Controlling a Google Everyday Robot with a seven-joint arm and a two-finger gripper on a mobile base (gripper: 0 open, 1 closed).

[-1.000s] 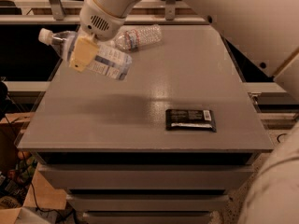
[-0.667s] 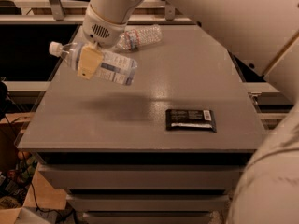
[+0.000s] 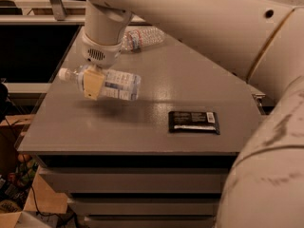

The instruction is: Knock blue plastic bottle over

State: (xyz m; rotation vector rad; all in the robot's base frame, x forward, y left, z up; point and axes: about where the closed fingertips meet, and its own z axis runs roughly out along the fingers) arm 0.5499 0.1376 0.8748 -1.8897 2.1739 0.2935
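The large clear blue-labelled plastic bottle (image 3: 119, 85) is held sideways just above the left of the grey surface (image 3: 142, 144), clamped in the gripper (image 3: 93, 83). It is best lowered gently and released flat, away from the black flat packet (image 3: 194, 122).

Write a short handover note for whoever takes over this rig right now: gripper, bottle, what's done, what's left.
The gripper is over the left part of the table, shut on the blue plastic bottle.
The bottle is horizontal in the air, cap pointing left, its shadow on the table beneath.
Done: it is tipped, not upright.
Left: probably release it onto the table and withdraw.
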